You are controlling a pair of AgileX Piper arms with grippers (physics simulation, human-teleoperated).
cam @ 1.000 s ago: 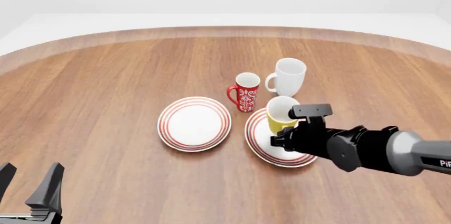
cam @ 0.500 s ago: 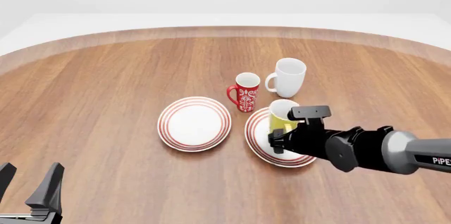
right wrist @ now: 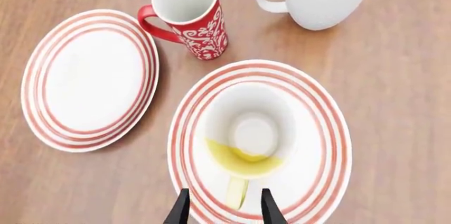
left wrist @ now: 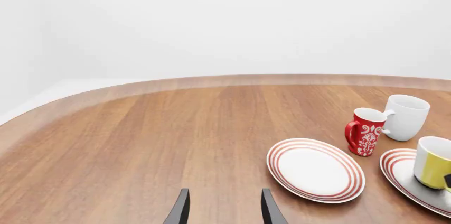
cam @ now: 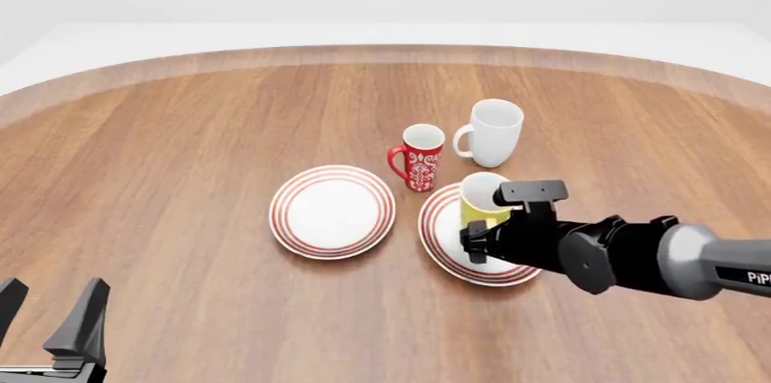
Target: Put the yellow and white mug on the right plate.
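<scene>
The yellow and white mug (cam: pixel 479 198) (right wrist: pixel 250 134) stands upright on the right plate (cam: pixel 440 240) (right wrist: pixel 320 110), with its white inside showing. In the left wrist view the mug (left wrist: pixel 433 163) and plate (left wrist: pixel 400 170) sit at the picture's edge. My right gripper (cam: pixel 476 238) (right wrist: pixel 225 209) hovers just to the near right of the mug and is open. The yellow handle lies in the gap between the fingers and does not touch them. My left gripper (cam: pixel 51 300) (left wrist: pixel 224 209) is open and empty, low at the near left and far from the mug.
A red patterned mug (cam: pixel 422 157) and a taller white mug (cam: pixel 494 130) stand just beyond the right plate. The left plate (cam: pixel 331 211), same red rings, lies bare beside it. The wooden table's far edge (cam: pixel 385 53) runs straight behind.
My right gripper and the mug sank slightly on the right plate, then held still. The left arm has not moved.
</scene>
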